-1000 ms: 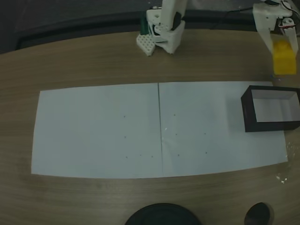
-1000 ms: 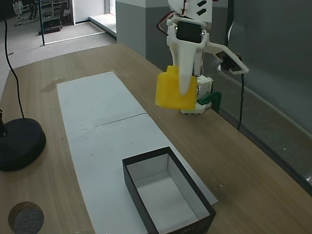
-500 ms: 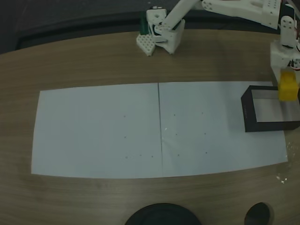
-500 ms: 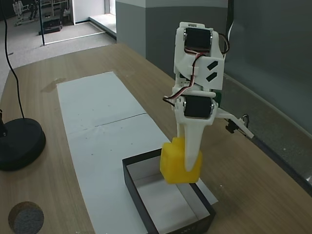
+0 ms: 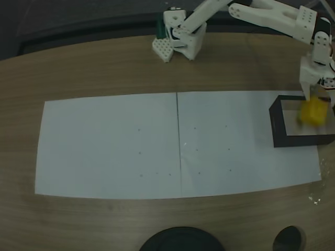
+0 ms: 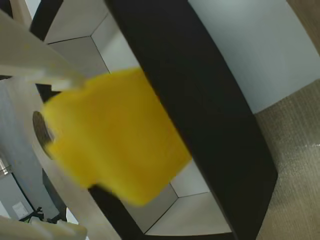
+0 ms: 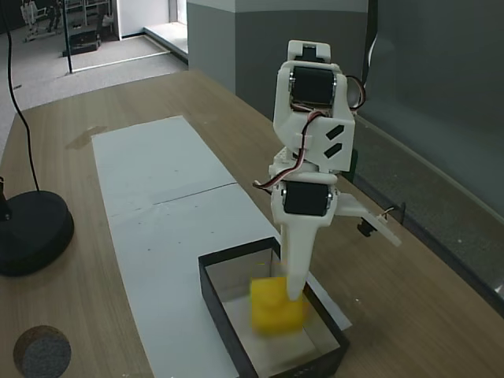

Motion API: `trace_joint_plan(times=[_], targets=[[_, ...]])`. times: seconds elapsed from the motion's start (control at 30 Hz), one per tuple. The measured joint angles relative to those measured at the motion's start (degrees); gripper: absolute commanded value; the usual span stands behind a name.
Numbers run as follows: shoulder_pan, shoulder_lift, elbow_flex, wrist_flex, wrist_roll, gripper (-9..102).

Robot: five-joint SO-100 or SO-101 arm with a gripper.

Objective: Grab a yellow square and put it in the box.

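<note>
So the white paper sheet [image 5: 157,144] takes up the whole middle of the wooden table [image 5: 104,68] in a fixed view, and the box [image 5: 277,128] sits at its right edge, long axis running left-right in that frame. In the other fixed view the box [image 7: 228,323] is bottom centre with the arm standing over it. The yellow square [image 7: 276,305] is inside the box walls, blurred – looks like it's dropping or just landed on the pale floor, around the middle of the box. The gripper [image 7: 327,260] is directly above it, pointing down at a tilt, with the moving finger swung out to the right, so the jaws are spread and nothing's pinched between them as far as I can judge. In the wrist view the yellow square [image 6: 115,135] is a smear right below the fingers [image 6: 40,65], over the box's black wall [image 6: 200,100] – so the block lies straight down from the gripper, and the way out is straight up.
</note>
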Motion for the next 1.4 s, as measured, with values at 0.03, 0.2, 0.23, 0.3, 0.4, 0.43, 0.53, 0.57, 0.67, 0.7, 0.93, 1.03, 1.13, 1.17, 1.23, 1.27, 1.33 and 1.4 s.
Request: trace_joint_plan(times=[0.03, 0.2, 0.23, 0.3, 0.4, 0.43, 0.53, 0.57, 0.67, 0.7, 0.93, 1.03, 1.13, 1.17, 1.23, 1.27, 1.33, 1.4], targets=[[0.0, 0.0, 0.0, 0.7, 0.0, 25], [0.09, 3.16, 0.0, 6.24, -0.7, 0], [0.35, 5.1, 0.0, 7.73, -1.58, -1], [1.58, 9.76, 0.0, 10.55, -3.78, 0], [5.01, 18.11, 0.0, 16.0, -4.04, 0], [6.42, 21.27, 0.0, 17.67, -3.52, 0], [12.13, 31.9, 0.44, 19.25, -0.09, 0], [14.68, 35.77, 1.41, 19.34, 1.14, 0], [22.68, 48.78, 7.56, 19.34, 5.1, 0], [25.58, 53.88, 11.07, 19.34, 6.5, 0], [41.84, 89.47, 43.24, 13.62, 7.82, 0], [45.88, 105.03, 57.3, 9.05, 6.24, 0], [50.27, 116.63, 70.22, 4.92, 6.06, 0], [51.86, 119.62, 73.92, 3.6, 5.8, 0], [54.76, 124.37, 79.54, 0.79, 5.54, 0], [56.25, 126.47, 81.91, -0.79, 5.54, 0], [58.62, 130.08, 85.87, -3.6, 5.54, 0], [60.21, 132.89, 89.47, -6.15, 5.54, 0]])
